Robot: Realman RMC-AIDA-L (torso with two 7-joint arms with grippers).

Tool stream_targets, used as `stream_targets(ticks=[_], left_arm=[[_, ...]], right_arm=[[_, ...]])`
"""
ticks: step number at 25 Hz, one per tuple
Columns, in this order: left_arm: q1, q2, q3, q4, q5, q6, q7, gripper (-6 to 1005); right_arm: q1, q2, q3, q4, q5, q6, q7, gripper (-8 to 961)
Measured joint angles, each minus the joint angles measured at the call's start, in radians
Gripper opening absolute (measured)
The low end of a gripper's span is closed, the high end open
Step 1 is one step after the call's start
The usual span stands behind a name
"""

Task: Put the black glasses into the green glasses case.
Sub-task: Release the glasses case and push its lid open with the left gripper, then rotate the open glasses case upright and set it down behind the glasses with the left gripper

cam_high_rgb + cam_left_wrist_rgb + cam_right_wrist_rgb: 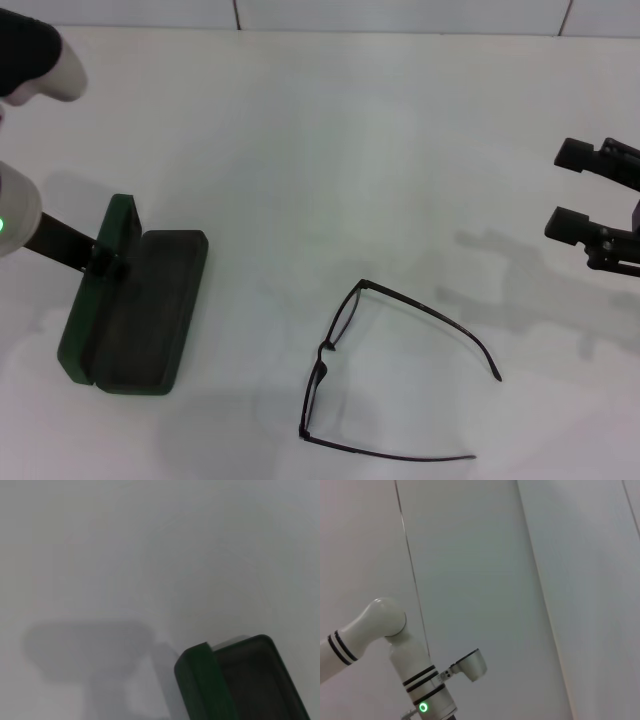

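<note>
Left pincer (105, 258) low, right pincer (590, 195) spread — raised

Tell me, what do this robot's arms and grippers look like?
The left arm is a glossy white tube with rounded joints, thin black rings, a silver knob and a small glowing green ring light. The left gripper is black. The right gripper is matte black too, with two chunky, blocky fingers. No loose cables show.

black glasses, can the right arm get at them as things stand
Probably yes. The black glasses lie unfolded on bare table, nothing over or against them, and the right claw hangs open off to their side with only bare surface between.
</note>
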Motion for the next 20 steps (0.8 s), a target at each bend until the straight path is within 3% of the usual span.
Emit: stream_targets(ticks=[7, 14, 20], left_arm=[[-0.006, 0.002, 0.017, 0.004, 0.001, 0.005, 0.003, 242], [-0.043, 0.002, 0.021, 0.144, -0.069, 0.013, 0.132, 198], [-0.158, 0.0, 0.053, 0.111, -0.119, -0.091, 0.41, 209]], right_arm=[[-0.003, 0.003, 0.002, 0.001, 0.001, 0.0, -0.002, 837], [-0.007, 0.0, 0.003, 0.001, 0.002, -0.017, -0.002, 837], [-0.037, -0.037, 0.071, 0.006, -0.003, -0.236, -0.012, 837]])
